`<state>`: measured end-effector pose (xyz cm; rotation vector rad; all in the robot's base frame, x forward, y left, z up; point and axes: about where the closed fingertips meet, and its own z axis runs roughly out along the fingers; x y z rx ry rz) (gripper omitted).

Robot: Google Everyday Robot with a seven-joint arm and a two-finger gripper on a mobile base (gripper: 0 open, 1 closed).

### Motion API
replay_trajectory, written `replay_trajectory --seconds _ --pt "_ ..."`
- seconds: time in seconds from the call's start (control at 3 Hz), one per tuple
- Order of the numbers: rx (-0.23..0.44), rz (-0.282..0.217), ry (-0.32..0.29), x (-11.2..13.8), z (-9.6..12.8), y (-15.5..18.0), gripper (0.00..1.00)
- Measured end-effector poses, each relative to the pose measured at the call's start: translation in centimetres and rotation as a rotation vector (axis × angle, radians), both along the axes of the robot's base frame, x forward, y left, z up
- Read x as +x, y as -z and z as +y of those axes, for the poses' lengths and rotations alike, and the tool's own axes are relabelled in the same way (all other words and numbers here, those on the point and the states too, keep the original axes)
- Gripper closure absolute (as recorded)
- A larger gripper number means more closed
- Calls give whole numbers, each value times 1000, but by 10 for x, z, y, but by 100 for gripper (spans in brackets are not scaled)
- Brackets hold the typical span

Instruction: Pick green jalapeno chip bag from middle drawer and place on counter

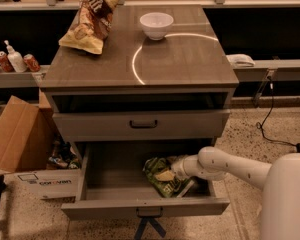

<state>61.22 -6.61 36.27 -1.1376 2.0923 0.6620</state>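
Note:
The green jalapeno chip bag (pixel 162 178) lies crumpled on the floor of the open middle drawer (pixel 110 184), in its right half. My gripper (pixel 179 170) is down inside the drawer at the bag's right side, touching it, at the end of my white arm (pixel 230 166), which reaches in from the right. The bag partly hides the gripper's tip. The counter (pixel 185 56) is the glossy wood-grain cabinet top above, with a bright curved reflection.
A white bowl (pixel 156 24) and a brown-and-yellow chip bag (pixel 90 24) sit on the counter's back part. A shut drawer front with a dark bar handle (pixel 143 124) is above the open drawer. A cardboard box (pixel 17 139) stands at the left, and a cable (pixel 267 119) lies at the right.

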Motion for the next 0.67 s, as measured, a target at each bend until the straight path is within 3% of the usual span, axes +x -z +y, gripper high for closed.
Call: replay_trajectory --seconds 0.67 --pt "52 -67 -40 -10 3 -31 88"
